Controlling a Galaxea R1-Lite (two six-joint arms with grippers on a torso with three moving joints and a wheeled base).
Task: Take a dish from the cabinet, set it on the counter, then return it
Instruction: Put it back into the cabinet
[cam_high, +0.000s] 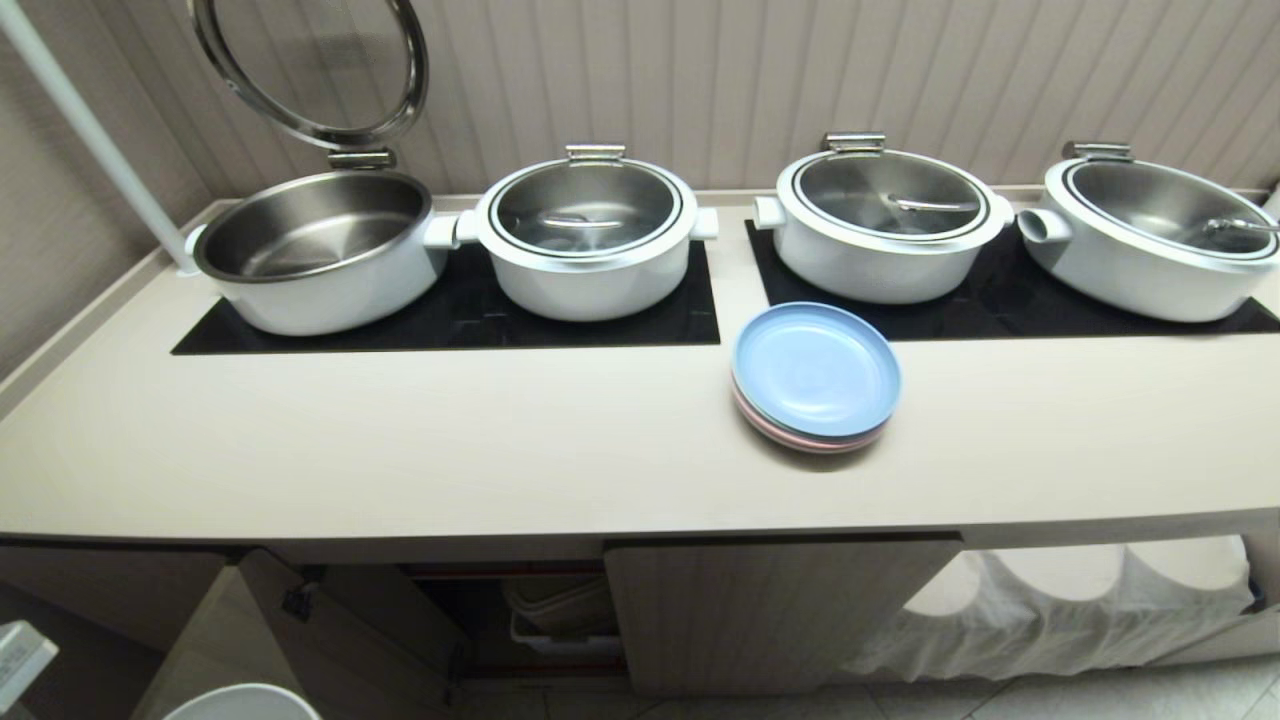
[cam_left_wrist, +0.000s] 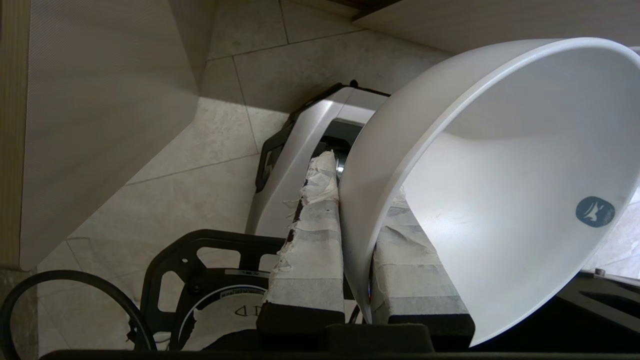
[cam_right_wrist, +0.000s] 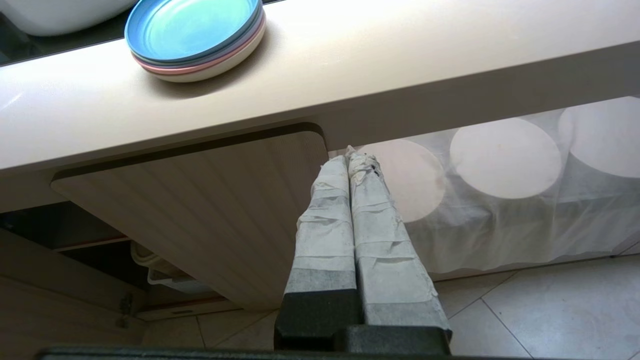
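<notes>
Your left tool (cam_left_wrist: 357, 240) is clamped on the wall of the bowl (cam_left_wrist: 500, 200), one taped finger inside and one outside the rim, and the bowl hangs tilted below the front edge of the worktop (cam_high: 500, 450), over the floor tiles and out in front of the open cabinet (cam_high: 520, 610). In the head view only its rim shows, at the bottom left. The step in hand looks like the lift onto the worktop, so raise the bowl well clear of the thick front edge before you carry it inward, level it as it rises, and aim for the bare stretch along the front edge to the left of the plates (cam_high: 815, 378). Set the foot flat before you let go. The bowl is smooth, white and thin-walled, flaring wide from a narrow base, with a small grey-blue sticker inside; such a glossy wall could slip in a rim pinch, so move slowly. The finger wrapping is frayed and rough, which should help the hold. The worktop is smooth and pale, the cabinet door finely ribbed with rounded corners. Your right tool (cam_right_wrist: 350, 160) is parked low before the closed door, fingers pressed together on nothing.
</notes>
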